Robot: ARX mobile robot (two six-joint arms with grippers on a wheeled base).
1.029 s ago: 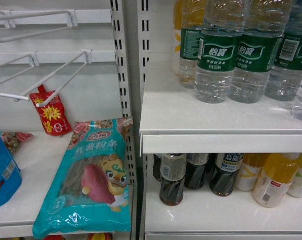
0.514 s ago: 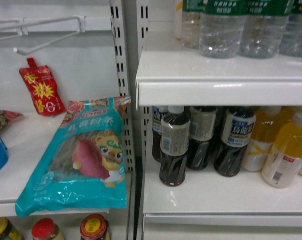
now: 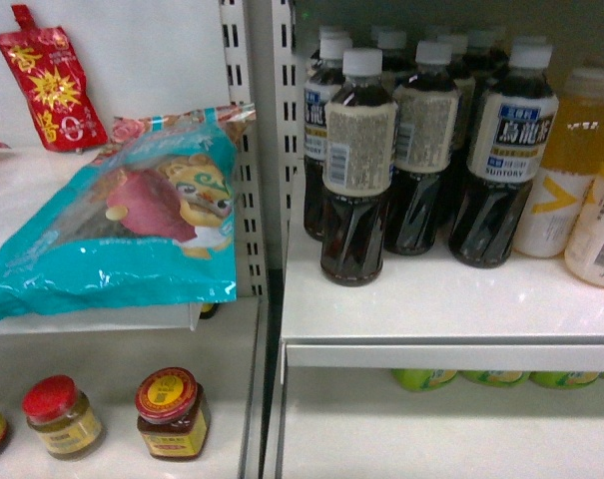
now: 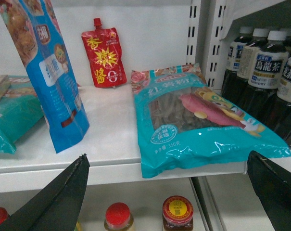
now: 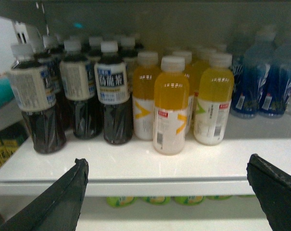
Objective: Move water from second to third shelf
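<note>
The water is out of view in every frame. My left gripper (image 4: 167,156) stands open in front of the edge of the left bay's shelf, with nothing between its black fingers (image 4: 63,192). My right gripper (image 5: 167,159) is open too, facing the front edge of the white shelf (image 5: 135,168) that carries dark tea bottles (image 5: 114,96) and yellow drink bottles (image 5: 170,106). Nothing lies between its fingers. Neither gripper shows in the head view, where the same dark tea bottles (image 3: 358,170) fill the right bay.
A teal snack bag (image 3: 132,239) overhangs the left shelf's edge beside a red pouch (image 3: 50,90). Two jars (image 3: 170,411) stand below it. A blue bag (image 4: 49,72) stands upright at the left. Blue bottles (image 5: 260,82) stand at the far right, green packages (image 5: 155,199) one shelf down.
The head view has dropped: the shelf with green-labelled water bottles slid up out of sight, the dark tea bottles rose to the top, and the jars below came into view.
</note>
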